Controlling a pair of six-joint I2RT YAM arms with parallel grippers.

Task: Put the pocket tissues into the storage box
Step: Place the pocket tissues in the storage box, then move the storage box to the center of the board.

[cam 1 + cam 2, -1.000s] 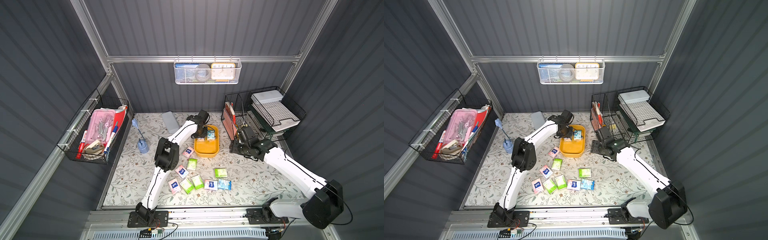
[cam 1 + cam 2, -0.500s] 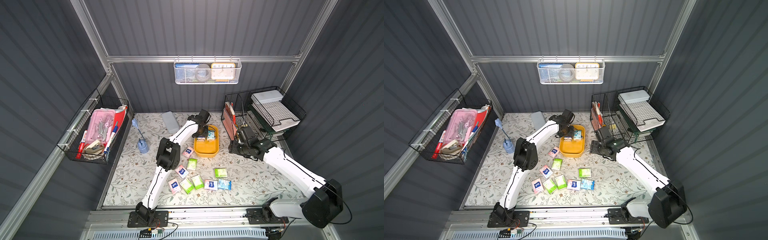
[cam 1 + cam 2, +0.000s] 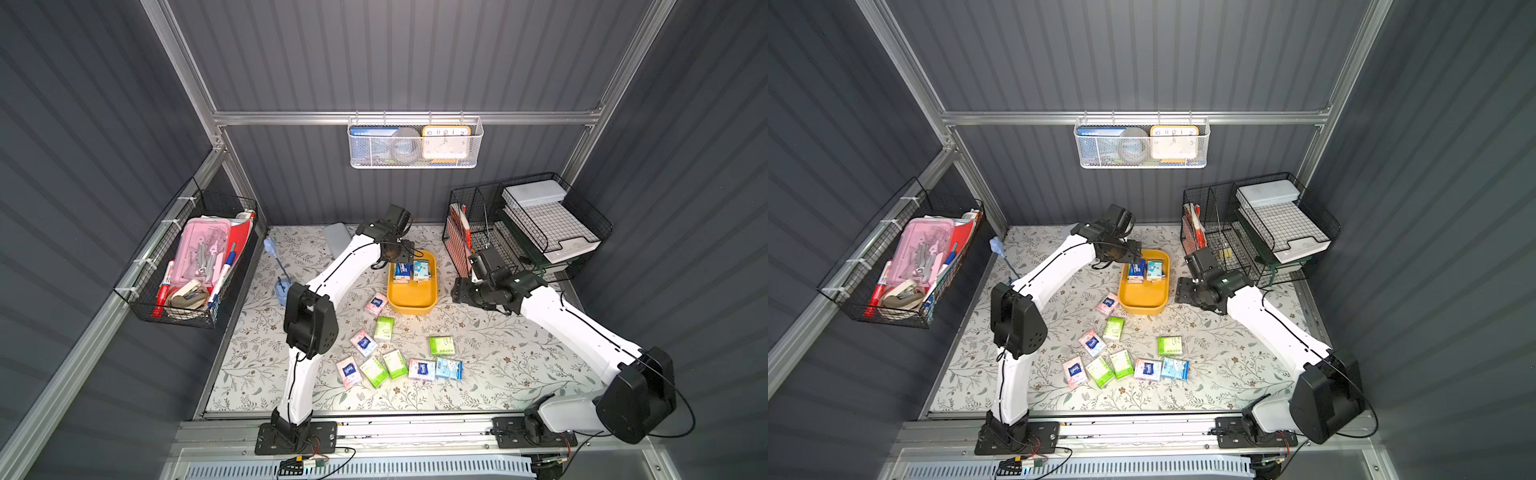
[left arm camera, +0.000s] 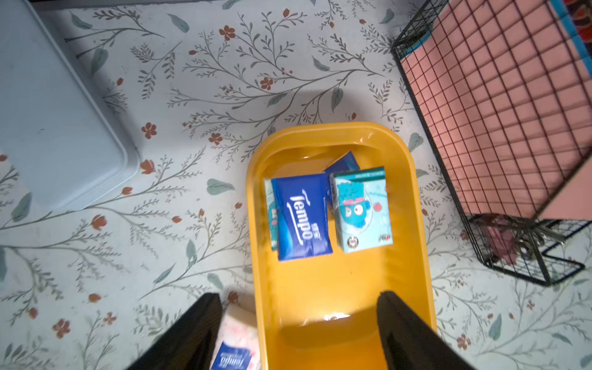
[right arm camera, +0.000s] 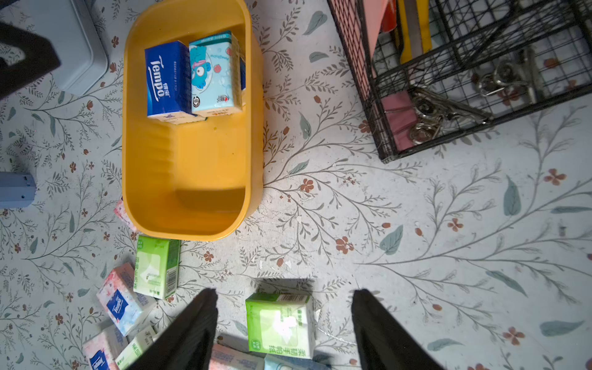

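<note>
Grey lidded case [image 3: 337, 239] lies at the table's rear edge, left of centre. Left gripper [image 4: 298, 296] hangs above the storage box [image 3: 411, 308], jaws apart, nothing between them. The yellow storage box stands behind the table's centre. At its far end a dark blue Tempo packet [image 4: 301, 221] and a light-blue packet [image 4: 362, 211] lie side by side, each overlapping another packet. Nine further pocket tissues [image 3: 395, 363] lie loose on the table between the box and the front edge, one pink packet [image 3: 376, 303] just beside the box's near left corner. Right gripper [image 5: 283, 291] hovers right of the box, jaws apart and empty; its wrist view shows a lime-green packet [image 5: 278, 323] lying on the table between the fingers. Black wire rack [image 3: 478, 232] occupies the rear right corner.
</note>
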